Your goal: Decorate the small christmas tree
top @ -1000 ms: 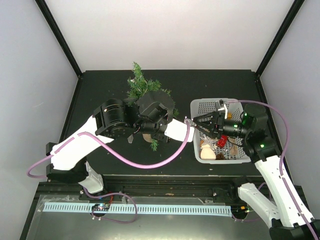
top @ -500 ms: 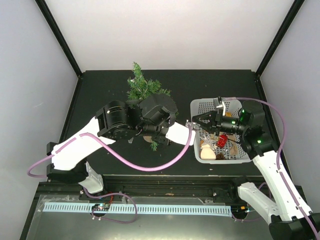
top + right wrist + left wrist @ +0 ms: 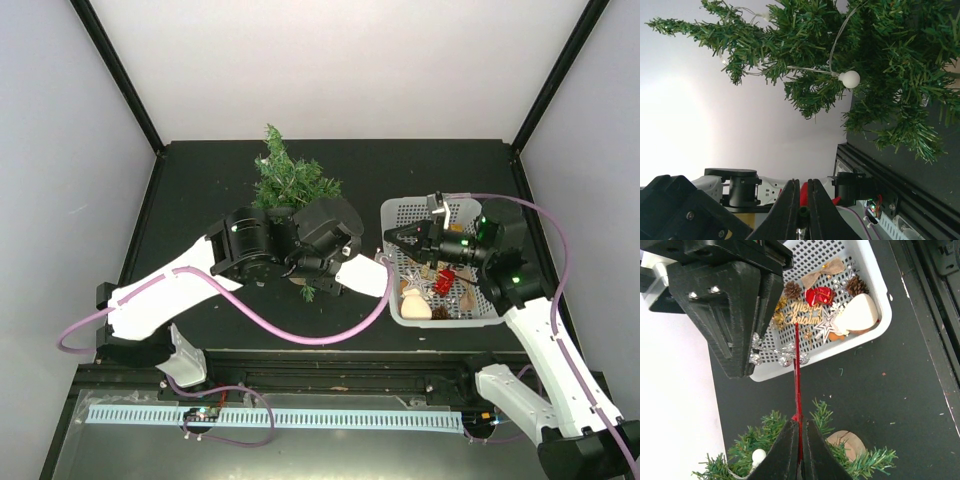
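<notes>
The small christmas tree [image 3: 290, 180] stands near the middle of the black table, its tan base [image 3: 850, 442] showing in the left wrist view. My left gripper [image 3: 800, 427] is shut on a thin red strip [image 3: 797, 375] high beside the tree. That strip runs up over the white basket [image 3: 400, 215]. My right gripper [image 3: 392, 238] hovers at the basket's left rim, shut on a red piece [image 3: 803, 192] with a green stub. A silver beaded sprig [image 3: 782, 354] sits at its fingertips [image 3: 747, 367]. The left arm's wrist hides the left jaws in the top view.
The basket [image 3: 875, 270] holds a gold "Merry Christmas" sign [image 3: 801, 317], a silver star [image 3: 824, 326], a red bell [image 3: 820, 294], a burlap bow [image 3: 826, 270] and pine cones [image 3: 856, 285]. A light string with white bulbs [image 3: 849, 78] hangs on the tree. Walls enclose the table.
My right gripper has closed from open onto the red piece at the basket's left rim. The left arm has moved down slightly, still shut.
</notes>
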`<action>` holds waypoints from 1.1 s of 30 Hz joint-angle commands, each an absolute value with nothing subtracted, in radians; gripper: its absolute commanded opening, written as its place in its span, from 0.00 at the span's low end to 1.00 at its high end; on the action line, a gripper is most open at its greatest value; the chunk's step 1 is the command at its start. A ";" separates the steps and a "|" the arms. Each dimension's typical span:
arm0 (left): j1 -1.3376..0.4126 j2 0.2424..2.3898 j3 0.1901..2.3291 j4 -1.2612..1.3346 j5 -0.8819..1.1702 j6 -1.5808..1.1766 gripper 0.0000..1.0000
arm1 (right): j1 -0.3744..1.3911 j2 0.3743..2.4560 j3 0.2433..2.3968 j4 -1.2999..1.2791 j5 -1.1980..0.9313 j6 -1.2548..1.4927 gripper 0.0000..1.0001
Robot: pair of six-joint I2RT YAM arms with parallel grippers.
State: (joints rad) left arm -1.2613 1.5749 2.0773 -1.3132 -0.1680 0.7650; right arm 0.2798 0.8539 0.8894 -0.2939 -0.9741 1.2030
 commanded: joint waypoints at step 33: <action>-1.308 1.564 2.019 -1.198 -0.173 0.845 0.02 | 0.284 0.866 0.910 -0.350 -0.938 1.128 0.04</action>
State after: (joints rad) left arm -1.2854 1.5524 2.0064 -1.2102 -0.1925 0.8360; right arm 0.2798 0.8795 0.9165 -0.3443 -0.9646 1.1500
